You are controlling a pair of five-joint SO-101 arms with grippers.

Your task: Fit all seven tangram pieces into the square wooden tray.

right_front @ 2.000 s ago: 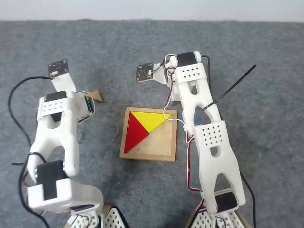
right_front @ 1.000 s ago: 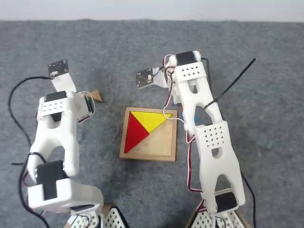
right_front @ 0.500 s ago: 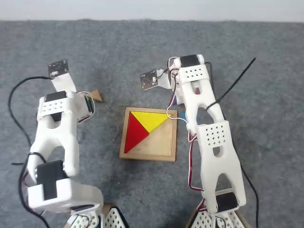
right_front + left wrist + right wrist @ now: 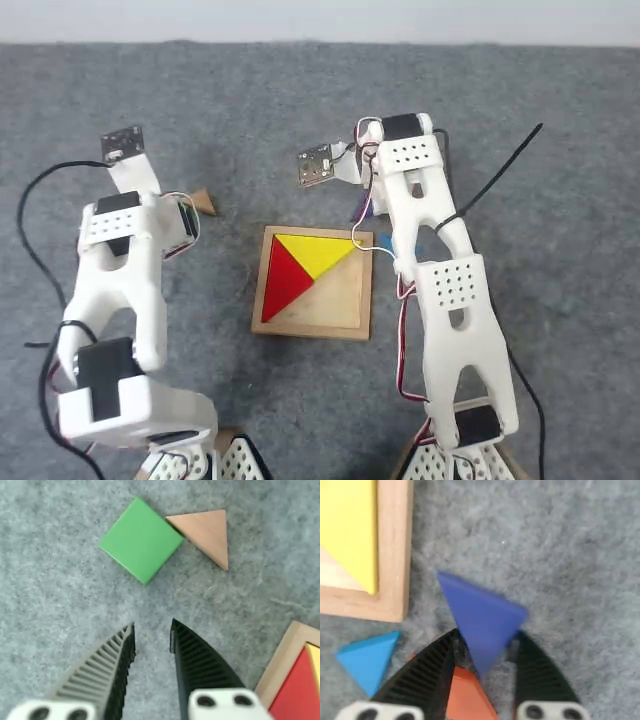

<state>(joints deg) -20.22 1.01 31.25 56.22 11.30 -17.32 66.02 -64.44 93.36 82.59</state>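
The square wooden tray (image 4: 340,318) lies between the two arms and holds a red triangle (image 4: 283,275) and a yellow triangle (image 4: 315,250). In the right wrist view my right gripper (image 4: 485,642) is closing on a dark blue triangle (image 4: 480,612) just off the tray's edge (image 4: 395,555). A light blue triangle (image 4: 367,657) and an orange piece (image 4: 467,695) lie on the carpet beneath it. My left gripper (image 4: 151,630) stands open over bare carpet, short of a green square (image 4: 141,540) and a tan triangle (image 4: 202,530). The tan triangle (image 4: 204,201) pokes out beside the left arm (image 4: 120,250).
Grey carpet covers the whole table. A tray corner (image 4: 285,660) with the red piece (image 4: 300,690) sits near my left gripper. The right arm (image 4: 440,260) runs along the tray's right side, with cables and a black tie sticking out.
The right arm's wrist has shifted a little to the right and toward the tray. The left arm and the pieces in the tray have stayed still.
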